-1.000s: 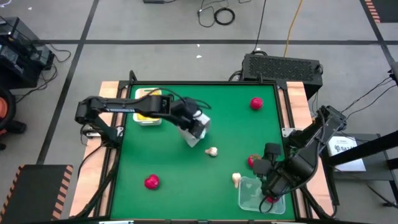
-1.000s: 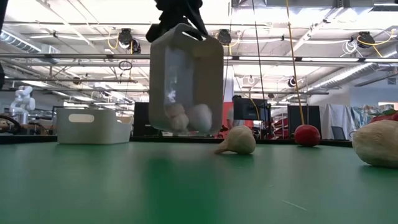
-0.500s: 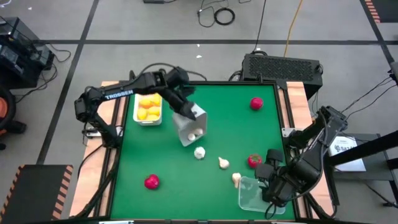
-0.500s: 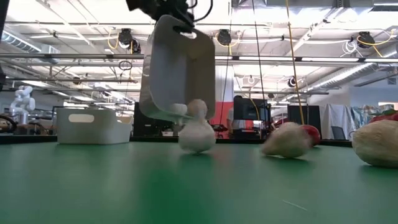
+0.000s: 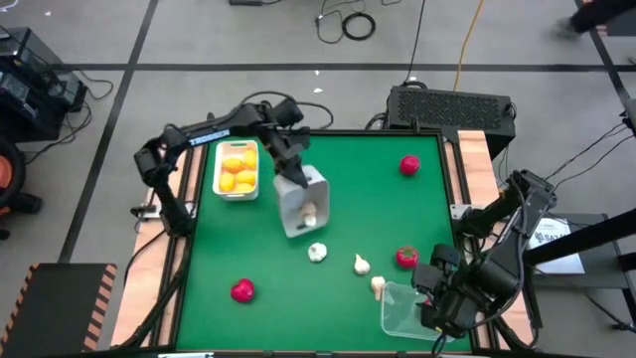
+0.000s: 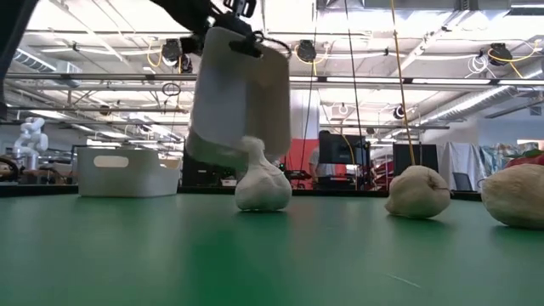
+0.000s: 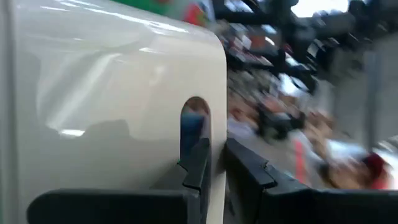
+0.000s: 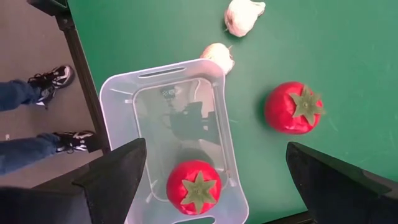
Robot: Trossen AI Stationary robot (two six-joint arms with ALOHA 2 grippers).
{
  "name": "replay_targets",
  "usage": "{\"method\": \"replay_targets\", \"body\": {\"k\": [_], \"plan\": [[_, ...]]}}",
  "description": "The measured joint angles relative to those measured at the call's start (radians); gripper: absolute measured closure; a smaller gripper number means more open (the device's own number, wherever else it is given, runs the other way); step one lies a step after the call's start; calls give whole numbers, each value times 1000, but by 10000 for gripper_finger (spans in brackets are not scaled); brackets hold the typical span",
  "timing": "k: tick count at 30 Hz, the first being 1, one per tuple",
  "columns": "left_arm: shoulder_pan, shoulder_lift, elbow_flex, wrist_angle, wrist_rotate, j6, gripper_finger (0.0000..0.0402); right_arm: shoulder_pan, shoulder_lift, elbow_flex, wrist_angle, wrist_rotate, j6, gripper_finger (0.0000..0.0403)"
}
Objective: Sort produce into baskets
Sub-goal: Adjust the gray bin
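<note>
Garlic basket (image 5: 300, 202), clamped by its rim between left gripper (image 5: 295, 171) fingers, hangs tilted, mouth sideways; right gripper (image 8: 211, 186) fingers apart.

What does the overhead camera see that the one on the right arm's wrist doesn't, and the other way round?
Only the high view shows the left gripper tipping an opaque basket over the table, the white basket of lemons, and the far tomatoes. Only the right wrist view shows a person's shoes beside the table and a tomato inside the clear basket. Both show that basket, two nearby garlic bulbs and the tomato beside it.
</note>
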Motion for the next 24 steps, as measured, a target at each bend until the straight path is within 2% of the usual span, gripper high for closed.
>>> {"method": "replay_targets", "body": {"k": [4,9,15,24], "plan": [[-9,76,0,4,135,61,353,0,0,0,0,0,11,26],[-8,191,0,4,138,125,353,-1,0,0,0,0,25,26],[-52,287,0,5,326,284,352,-1,0,0,-2,0,68,26],[-64,310,0,17,333,326,352,-9,0,0,5,0,71,26]]}}
